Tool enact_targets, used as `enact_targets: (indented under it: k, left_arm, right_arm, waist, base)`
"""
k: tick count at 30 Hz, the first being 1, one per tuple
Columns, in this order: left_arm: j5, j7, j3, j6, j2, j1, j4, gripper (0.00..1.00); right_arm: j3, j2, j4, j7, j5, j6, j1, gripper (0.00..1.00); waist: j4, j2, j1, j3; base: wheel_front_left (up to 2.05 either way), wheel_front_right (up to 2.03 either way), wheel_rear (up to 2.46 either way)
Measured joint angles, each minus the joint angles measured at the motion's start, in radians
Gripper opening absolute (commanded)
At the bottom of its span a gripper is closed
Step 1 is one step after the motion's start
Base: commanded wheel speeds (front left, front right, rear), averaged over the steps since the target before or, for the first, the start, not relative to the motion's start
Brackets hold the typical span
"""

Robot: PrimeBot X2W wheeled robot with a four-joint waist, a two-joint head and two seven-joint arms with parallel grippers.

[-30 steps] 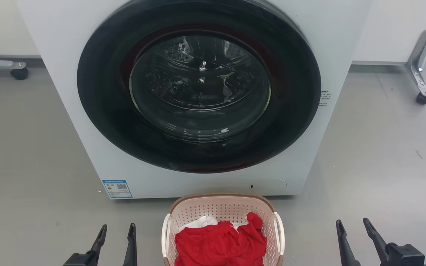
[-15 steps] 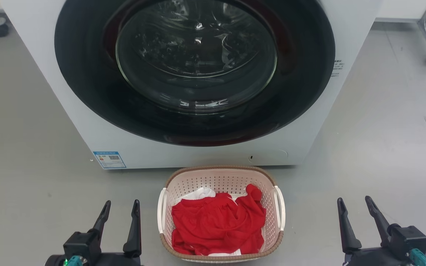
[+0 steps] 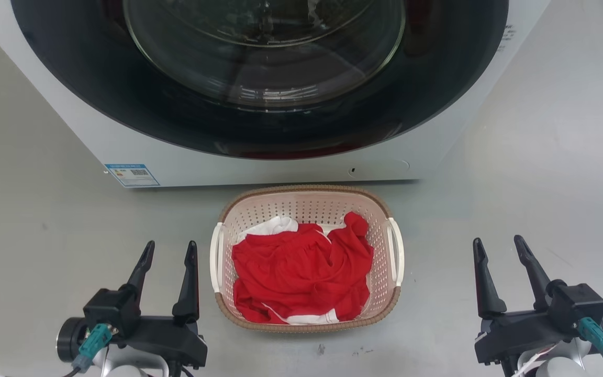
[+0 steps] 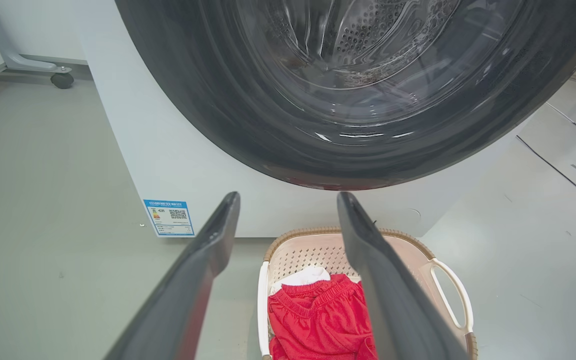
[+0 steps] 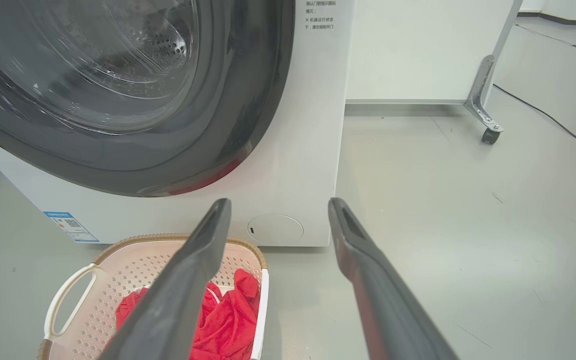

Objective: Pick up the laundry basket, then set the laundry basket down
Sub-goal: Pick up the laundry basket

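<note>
- The head camera has dipped over the last second. The whole picture slid, and the laundry basket (image 3: 306, 205) is now in full view on the grey floor (image 3: 45, 220), just in front of the washer (image 3: 280, 170), with a red garment (image 3: 301, 267) heaped inside.
- Left gripper (image 3: 170, 246): fingers spread, empty, just beside the basket's left handle (image 3: 216, 256) and not touching it.
- Right gripper (image 3: 498, 242): also spread and empty, farther out from the right handle (image 3: 394, 251).
- Nothing is lifted yet. This looks like the approach, and both grippers must close in on the handles next.
</note>
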Motion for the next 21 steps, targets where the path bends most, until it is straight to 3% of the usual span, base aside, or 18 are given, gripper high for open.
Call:
enact_targets:
  k: [13,21]
  left_arm:
    - [0.002,-0.003,0.004,-0.024,0.0,-0.139,0.04,1.0]
    - [0.003,-0.002,0.0,-0.044,0.001,-0.215,0.133,1.0]
  right_arm:
    - [-0.001,0.025,0.017,-0.004,-0.008,0.0,-0.134,1.0]
    - [0.012,0.038,0.089,-0.006,-0.009,0.006,-0.217,1.0]
  waist:
    - [-0.012,0.0001,0.0,0.172]
    - [-0.016,0.0,0.0,0.257]
  base:
    - [0.0,0.0,0.0]
    - [0.0,0.0,0.0]
